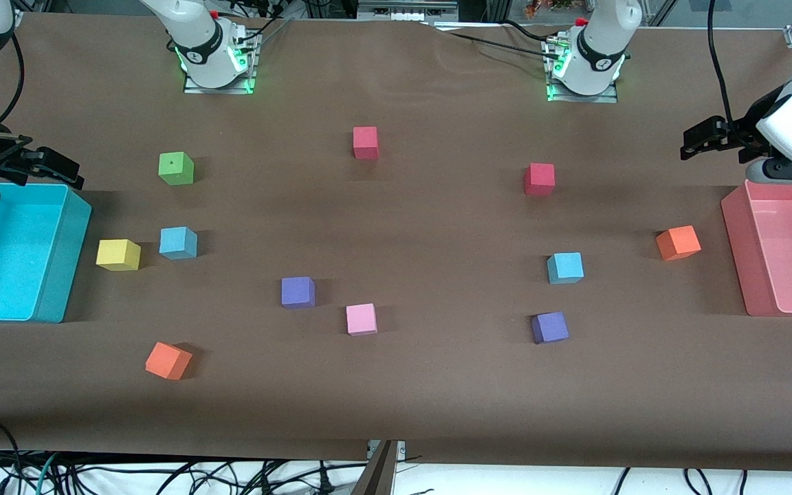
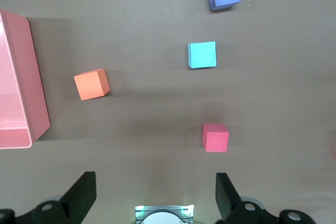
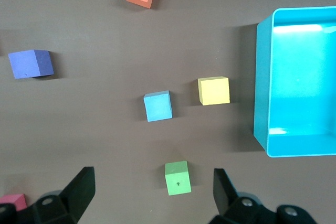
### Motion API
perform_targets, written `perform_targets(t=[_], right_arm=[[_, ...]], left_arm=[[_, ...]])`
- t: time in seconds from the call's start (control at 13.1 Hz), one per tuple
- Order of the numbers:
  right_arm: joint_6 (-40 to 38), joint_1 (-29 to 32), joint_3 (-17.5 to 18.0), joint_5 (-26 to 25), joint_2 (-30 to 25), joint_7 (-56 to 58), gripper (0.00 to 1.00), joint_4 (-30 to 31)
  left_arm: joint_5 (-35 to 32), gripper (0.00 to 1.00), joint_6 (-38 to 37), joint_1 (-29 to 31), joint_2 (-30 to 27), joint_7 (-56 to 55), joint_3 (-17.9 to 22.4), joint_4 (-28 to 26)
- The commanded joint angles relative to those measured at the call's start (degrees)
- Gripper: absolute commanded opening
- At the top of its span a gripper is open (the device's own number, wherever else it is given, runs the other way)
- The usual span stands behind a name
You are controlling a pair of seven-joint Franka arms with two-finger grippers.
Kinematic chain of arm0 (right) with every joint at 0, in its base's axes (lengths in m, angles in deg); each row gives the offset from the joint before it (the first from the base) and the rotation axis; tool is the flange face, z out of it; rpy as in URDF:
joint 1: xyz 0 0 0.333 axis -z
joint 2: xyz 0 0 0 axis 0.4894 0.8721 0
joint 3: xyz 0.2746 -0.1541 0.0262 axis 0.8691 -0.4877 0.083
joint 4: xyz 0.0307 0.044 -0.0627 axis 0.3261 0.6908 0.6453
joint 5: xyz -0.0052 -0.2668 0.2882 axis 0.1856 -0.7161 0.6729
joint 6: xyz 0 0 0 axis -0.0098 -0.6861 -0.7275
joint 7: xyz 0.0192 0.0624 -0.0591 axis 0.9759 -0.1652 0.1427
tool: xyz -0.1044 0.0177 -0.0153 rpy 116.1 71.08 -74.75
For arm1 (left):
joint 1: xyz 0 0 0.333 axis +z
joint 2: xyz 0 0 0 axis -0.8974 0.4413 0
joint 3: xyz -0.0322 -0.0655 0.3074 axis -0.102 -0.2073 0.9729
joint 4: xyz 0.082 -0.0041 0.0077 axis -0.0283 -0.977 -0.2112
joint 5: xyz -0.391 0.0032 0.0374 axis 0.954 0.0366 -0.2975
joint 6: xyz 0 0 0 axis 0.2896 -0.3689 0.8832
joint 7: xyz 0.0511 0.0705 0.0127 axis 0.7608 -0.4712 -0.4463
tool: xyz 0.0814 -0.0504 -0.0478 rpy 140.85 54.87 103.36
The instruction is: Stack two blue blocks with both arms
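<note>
**On the table, two blue blocks lie well apart**

One blue block (image 1: 178, 243) sits beside a yellow block (image 1: 118, 254) near the turquoise bin (image 1: 59, 275) — the other blue block (image 1: 565, 267) toward the pink bin (image 1: 736, 261). Both arms wait: left gripper (image 2: 156, 192) and right gripper (image 3: 153, 190) hang high, fingers apart, holding nothing.

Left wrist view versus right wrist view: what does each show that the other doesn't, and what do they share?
Only the left wrist view: the pink bin and the open left gripper.
Only the right wrist view: the turquoise bin, yellow block, green block, and the open right gripper.
Shared: each shows one blue block, one purple block, one orange block and one red block.
</note>
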Motion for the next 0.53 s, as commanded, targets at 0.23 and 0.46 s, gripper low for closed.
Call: perform_targets(t=[0.23, 0.46], right_arm=[[-1.4, 0.0, 0.3, -0.1, 0.5, -1.0, 0.99, -1.9], [-1.8, 0.0, 0.4, 0.2, 1.1, -1.2, 0.99, -1.7]], left_arm=[[-1.5, 1.0, -1.9, 0.2, 2.6, 0.6, 0.0, 5.7], [-2.2, 1.0, -4.2, -0.1, 2.4, 0.8, -0.5, 5.6]])
